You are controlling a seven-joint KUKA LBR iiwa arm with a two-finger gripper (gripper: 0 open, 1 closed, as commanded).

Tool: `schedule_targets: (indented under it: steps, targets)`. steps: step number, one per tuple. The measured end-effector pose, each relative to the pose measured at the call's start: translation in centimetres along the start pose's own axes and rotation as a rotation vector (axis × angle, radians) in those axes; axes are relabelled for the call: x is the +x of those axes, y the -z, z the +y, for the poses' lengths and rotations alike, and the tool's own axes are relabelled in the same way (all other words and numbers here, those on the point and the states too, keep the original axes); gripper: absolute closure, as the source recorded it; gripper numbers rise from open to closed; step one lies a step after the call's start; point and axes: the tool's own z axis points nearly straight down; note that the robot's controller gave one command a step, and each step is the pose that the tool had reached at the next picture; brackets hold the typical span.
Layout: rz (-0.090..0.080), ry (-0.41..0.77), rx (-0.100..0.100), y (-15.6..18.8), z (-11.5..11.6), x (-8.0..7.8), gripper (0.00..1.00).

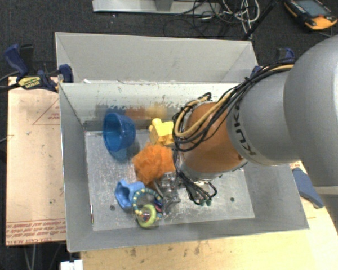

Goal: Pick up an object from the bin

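At the front-middle of the bin (pixel 236 210) floor, the gripper (pixel 169 189) is seen low down. Its metal tip is placed just right of a teal beaded ring (pixel 139 197) and just below an orange fuzzy ball (pixel 152 162). Contact with either cannot be confirmed, since the tip is jumbled against both. How far the gripper is opened cannot be told, nor whether anything is held in it.

The fuzzy ball is sited mid-floor, with its right side tucked under the orange wrist cover (pixel 211 142). The beaded ring is sited front-left of centre. A small blue plastic piece (pixel 123 193) is pressed against its left side, and a yellow-green ring (pixel 147 218) lies at its front edge, near the front wall. A small heap is formed by these three.

Further back, a yellow plastic block (pixel 162 131) is found just behind the ball, partly hidden by the cover and cable loops. A blue cup (pixel 118 133) is tipped on its side at back-left, apart from the heap.

The arm (pixel 293 111) is brought in from the right, its grey body laid across the bin's right-rear corner. Black cables (pixel 198 193) are looped over the cover, and one bunch is hung just right of the gripper.
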Motion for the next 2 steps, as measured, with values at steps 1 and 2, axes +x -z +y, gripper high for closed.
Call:
schedule_targets:
  steps: [1, 2]
  targets:
    - [0.006, -0.038, 0.002, 3.7, -0.3, 0.0, 1.0]
    - [-0.01, 0.09, 0.003, 22.1, 0.2, -1.8, 1.0]
